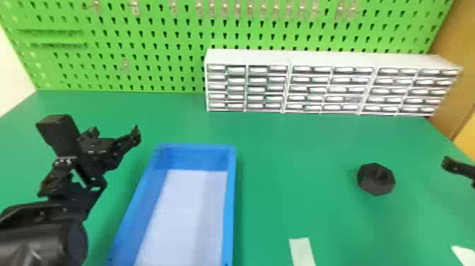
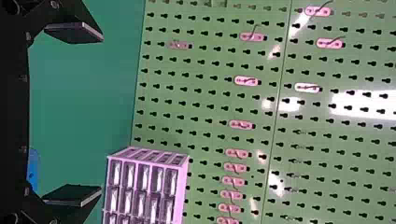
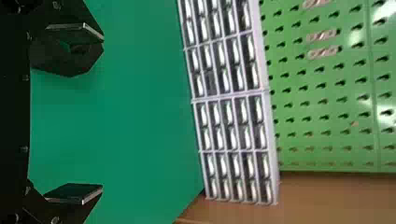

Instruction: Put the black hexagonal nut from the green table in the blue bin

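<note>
The left arm [image 1: 39, 242] comes in at the lower left of the head view, its left pincer [image 2: 102, 113] spread wide. The nut [image 1: 376, 179] lies on the green surface [image 1: 268, 159] towards the right edge, left of the right pincer [image 3: 102, 112], which is also wide and much the nearer. The bin [image 1: 230, 212] stands between nut and left pincer. The right pincer probably needs a short shift left to straddle the nut.
</note>
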Robot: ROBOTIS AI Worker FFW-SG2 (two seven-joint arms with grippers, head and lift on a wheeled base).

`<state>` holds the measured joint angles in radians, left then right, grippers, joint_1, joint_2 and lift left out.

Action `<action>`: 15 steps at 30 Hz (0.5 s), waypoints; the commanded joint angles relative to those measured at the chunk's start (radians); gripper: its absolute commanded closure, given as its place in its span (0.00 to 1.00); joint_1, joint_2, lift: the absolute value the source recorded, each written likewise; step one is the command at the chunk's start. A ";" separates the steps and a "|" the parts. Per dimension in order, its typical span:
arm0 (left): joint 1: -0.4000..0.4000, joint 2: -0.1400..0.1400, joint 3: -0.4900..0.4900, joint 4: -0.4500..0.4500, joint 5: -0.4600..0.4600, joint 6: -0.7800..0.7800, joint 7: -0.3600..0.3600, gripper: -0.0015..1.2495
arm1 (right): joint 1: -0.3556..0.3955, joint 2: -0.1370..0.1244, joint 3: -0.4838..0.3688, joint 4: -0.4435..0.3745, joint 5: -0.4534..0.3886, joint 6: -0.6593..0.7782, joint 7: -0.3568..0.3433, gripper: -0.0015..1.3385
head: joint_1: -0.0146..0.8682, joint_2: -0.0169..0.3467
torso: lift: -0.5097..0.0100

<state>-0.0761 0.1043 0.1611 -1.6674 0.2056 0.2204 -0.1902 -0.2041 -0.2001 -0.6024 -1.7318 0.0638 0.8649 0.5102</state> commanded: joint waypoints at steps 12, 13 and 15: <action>0.001 0.000 -0.003 0.000 -0.002 0.000 0.000 0.11 | -0.164 -0.087 0.049 0.116 -0.018 0.284 -0.096 0.13 | 0.77 0.14 | 0.79; 0.001 0.000 -0.003 0.001 -0.002 0.000 0.000 0.11 | -0.172 -0.085 0.055 0.124 -0.012 0.287 -0.096 0.13 | 0.77 0.14 | 0.79; 0.002 0.000 -0.003 0.000 0.000 0.000 0.000 0.11 | -0.184 -0.084 0.064 0.135 0.011 0.292 -0.096 0.13 | 0.77 0.14 | 0.79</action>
<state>-0.0750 0.1043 0.1581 -1.6674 0.2048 0.2208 -0.1902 -0.3614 -0.2842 -0.5524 -1.6252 0.0528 1.1418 0.4140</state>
